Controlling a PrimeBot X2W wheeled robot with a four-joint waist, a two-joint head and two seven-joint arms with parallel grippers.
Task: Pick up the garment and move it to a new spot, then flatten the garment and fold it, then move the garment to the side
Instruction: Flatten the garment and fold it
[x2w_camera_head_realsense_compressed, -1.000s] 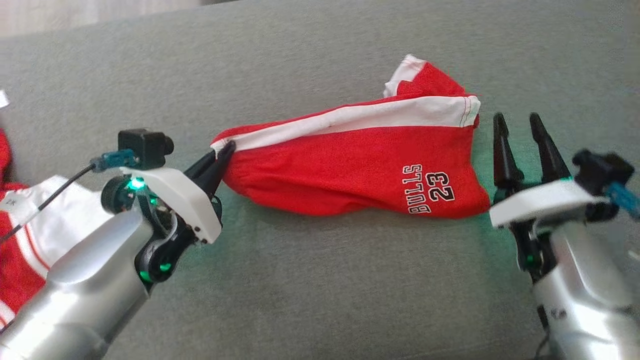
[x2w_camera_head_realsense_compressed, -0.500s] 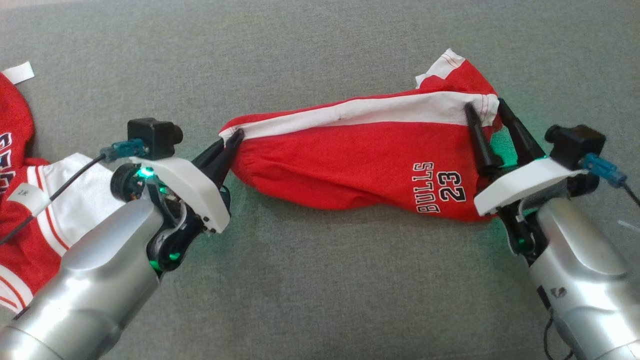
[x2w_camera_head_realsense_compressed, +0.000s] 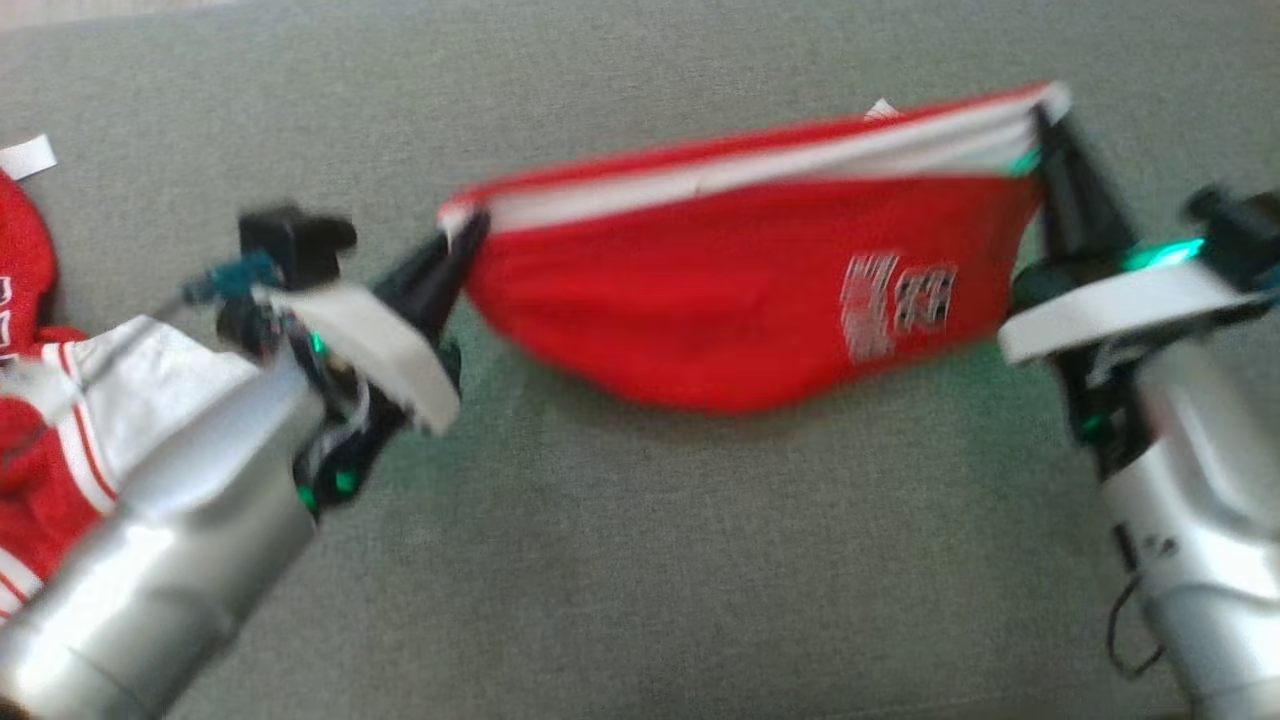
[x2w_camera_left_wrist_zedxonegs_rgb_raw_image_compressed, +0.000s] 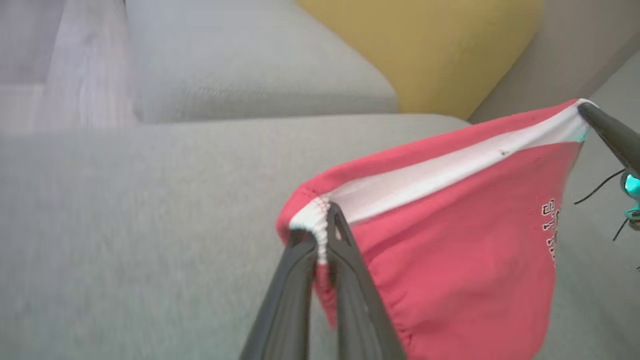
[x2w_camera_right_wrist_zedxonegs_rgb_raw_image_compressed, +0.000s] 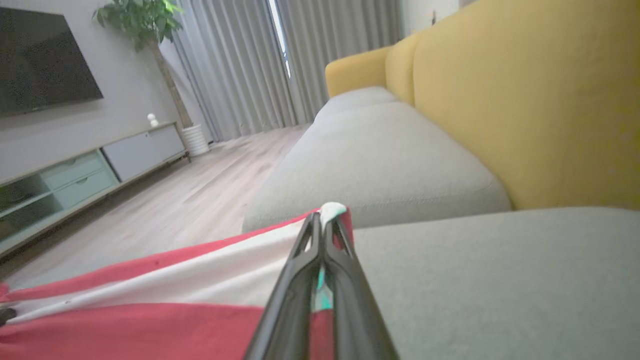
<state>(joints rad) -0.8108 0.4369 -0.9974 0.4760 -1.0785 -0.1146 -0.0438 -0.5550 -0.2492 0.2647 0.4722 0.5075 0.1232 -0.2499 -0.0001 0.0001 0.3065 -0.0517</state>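
The garment (x2w_camera_head_realsense_compressed: 45, 440), a red jersey with a white striped-trim sleeve and a white tag, lies crumpled at the head view's left edge, partly behind my left forearm. Neither gripper touches it. A pair of red shorts (x2w_camera_head_realsense_compressed: 720, 300) with a white stripe and blurred black lettering hangs stretched between both grippers above the grey cushion. My left gripper (x2w_camera_head_realsense_compressed: 470, 225) is shut on the shorts' left corner (x2w_camera_left_wrist_zedxonegs_rgb_raw_image_compressed: 320, 222). My right gripper (x2w_camera_head_realsense_compressed: 1045, 120) is shut on the right corner (x2w_camera_right_wrist_zedxonegs_rgb_raw_image_compressed: 332, 210). The shorts' lower edge sags toward the seat.
The grey sofa seat (x2w_camera_head_realsense_compressed: 640, 560) spreads all around. A yellow backrest (x2w_camera_right_wrist_zedxonegs_rgb_raw_image_compressed: 525, 100) rises behind it. Beyond the cushion edge are a wooden floor (x2w_camera_right_wrist_zedxonegs_rgb_raw_image_compressed: 190, 200), a low TV cabinet (x2w_camera_right_wrist_zedxonegs_rgb_raw_image_compressed: 75, 170) and a potted plant.
My right gripper moved from open beside the shorts to shut on their right corner. Both grippers then lifted, pulling the shorts taut. The head camera shifted slightly.
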